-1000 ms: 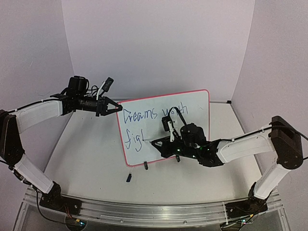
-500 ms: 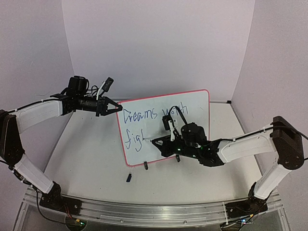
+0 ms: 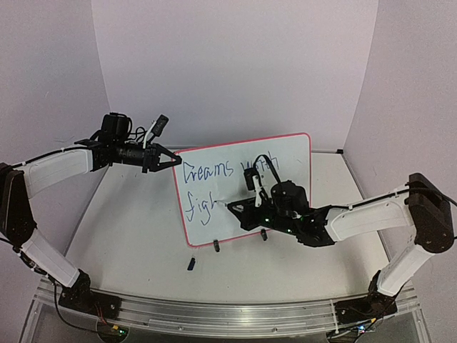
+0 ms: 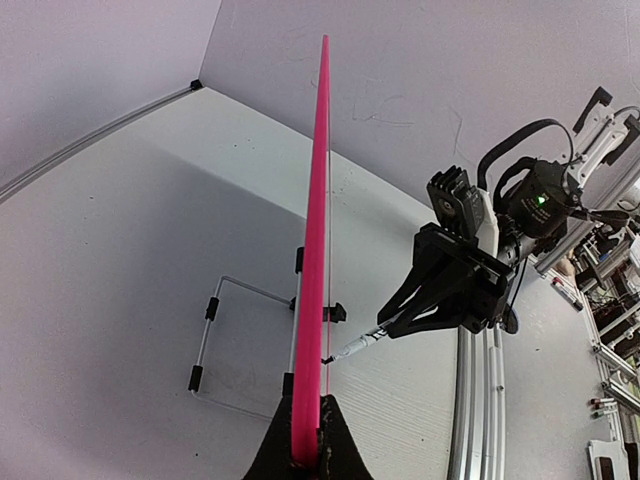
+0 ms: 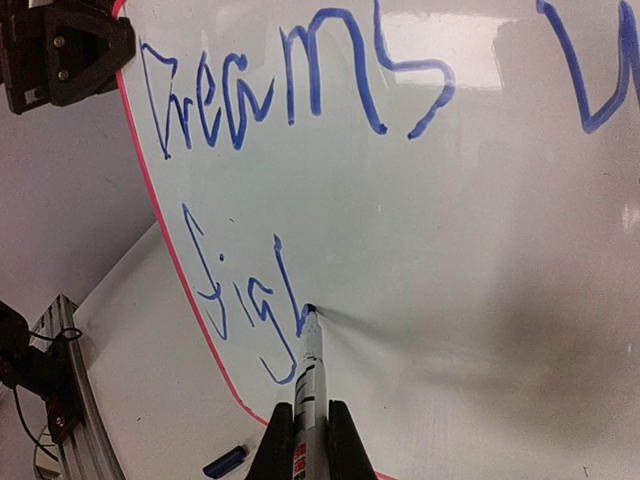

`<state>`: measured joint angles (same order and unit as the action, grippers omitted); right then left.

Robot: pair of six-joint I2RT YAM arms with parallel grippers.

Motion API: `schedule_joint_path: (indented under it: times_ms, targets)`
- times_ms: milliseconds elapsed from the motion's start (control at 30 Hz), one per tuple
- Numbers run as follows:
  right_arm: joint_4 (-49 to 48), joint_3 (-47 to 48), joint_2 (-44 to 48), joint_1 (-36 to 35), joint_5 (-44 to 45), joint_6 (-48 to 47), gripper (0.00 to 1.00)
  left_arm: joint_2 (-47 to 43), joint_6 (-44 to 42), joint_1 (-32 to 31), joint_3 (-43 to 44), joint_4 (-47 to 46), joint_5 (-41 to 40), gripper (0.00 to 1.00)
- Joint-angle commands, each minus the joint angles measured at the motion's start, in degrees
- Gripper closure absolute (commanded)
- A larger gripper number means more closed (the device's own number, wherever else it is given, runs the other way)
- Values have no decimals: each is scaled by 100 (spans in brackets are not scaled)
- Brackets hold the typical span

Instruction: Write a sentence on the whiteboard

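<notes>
The whiteboard (image 3: 285, 153) stands upright on the table, pink-rimmed, with blue writing: "Dreams" and a second word on top, "figh" below. My left gripper (image 3: 173, 161) is shut on its upper left rim; the left wrist view shows the rim (image 4: 322, 200) edge-on, pinched between the fingertips (image 4: 335, 445). My right gripper (image 3: 232, 209) is shut on a white marker (image 5: 310, 380). The marker tip touches the whiteboard (image 5: 450, 250) at the end of the "h". From the left wrist, the marker (image 4: 355, 347) meets the board's writing side.
A blue marker cap (image 3: 191, 264) lies on the table in front of the board. Two black clip feet (image 3: 216, 246) sit under the board's lower edge. A wire stand (image 4: 215, 340) props the board from behind. An aluminium rail (image 3: 214, 314) runs along the near edge.
The right gripper has shifted the marker slightly right and drawn the hump of the "h" after "fig". The left arm and the board have stayed put.
</notes>
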<state>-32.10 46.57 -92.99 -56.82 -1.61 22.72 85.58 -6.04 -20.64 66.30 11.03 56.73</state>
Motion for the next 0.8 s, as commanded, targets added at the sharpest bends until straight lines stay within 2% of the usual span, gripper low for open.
schedule_joint_path:
  times_ms: [0,367,767]
  targets:
    - [-104,-173,223,20,280,116,100,183,-611,-180,-100,587,-239,100]
    - [-104,-330,35,20,210,312,100,187,-616,-177,-100,594,-242,100]
    - [-79,-218,314,13,73,138,100,187,-613,-190,-99,594,-251,100]
